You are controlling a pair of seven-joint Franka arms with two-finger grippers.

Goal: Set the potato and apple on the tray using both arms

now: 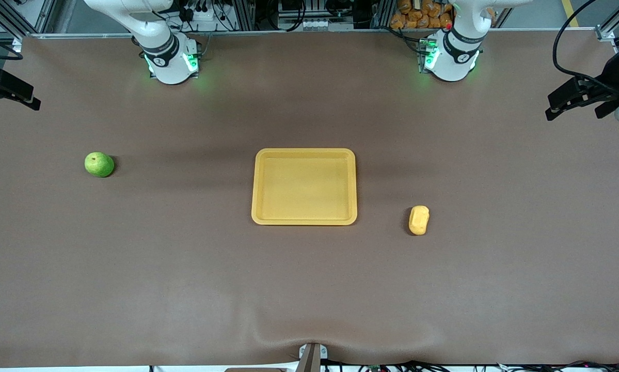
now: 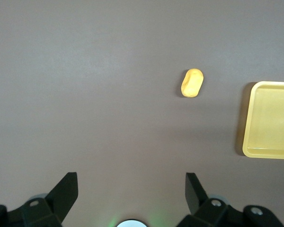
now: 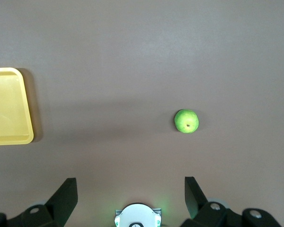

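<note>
The yellow tray lies flat in the middle of the table with nothing on it. The green apple sits on the mat toward the right arm's end. The yellow-orange potato lies toward the left arm's end, a little nearer the front camera than the tray's middle. Both hands are at the side edges of the front view. My left gripper hangs open high over the table near its base, looking down on the potato and the tray's edge. My right gripper is also open, high above the apple and the tray.
The two arm bases glow green along the table's back edge. My black grippers jut in at both ends of the table. The brown mat has a wrinkle at the near edge.
</note>
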